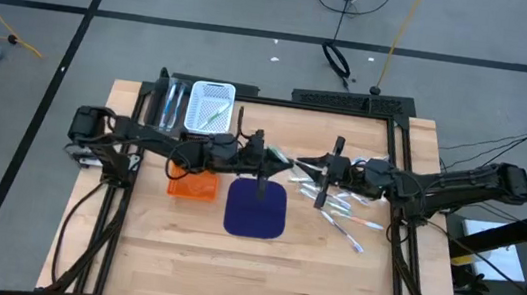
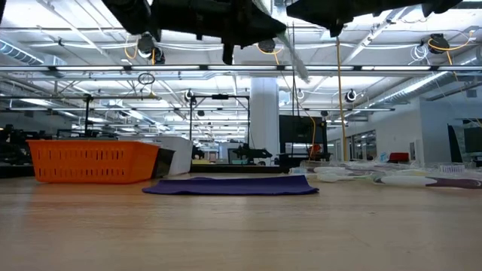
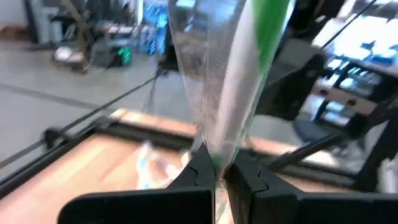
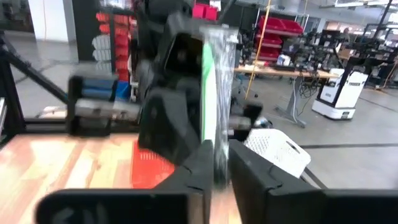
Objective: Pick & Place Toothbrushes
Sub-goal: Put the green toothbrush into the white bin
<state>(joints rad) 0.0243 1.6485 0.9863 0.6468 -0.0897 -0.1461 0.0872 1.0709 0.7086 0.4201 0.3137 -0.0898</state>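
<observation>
One toothbrush, white with a green stripe inside a clear wrapper, hangs in the air between my two grippers, above the far edge of the dark blue mat. My left gripper is shut on it from the table's left. My right gripper is opening to let go of it on the right. In the low view the toothbrush slants well above the table. Several more toothbrushes lie flat on the wood right of the mat. My left gripper pinches the wrapped toothbrush between its two fingers at one end, coming in level from the table's left. The toothbrush is lifted clear of the table and slants away past the fingertips. My right gripper has the wrapper's other end between its two fingers, coming in level from the table's right. The toothbrush stands up past the fingertips, clear of the table, with my left gripper right behind it.
An orange basket stands left of the mat, under my left arm. A white basket holding toothbrushes stands at the far edge, with a dark tray beside it. Bare wood lies toward the near edge.
</observation>
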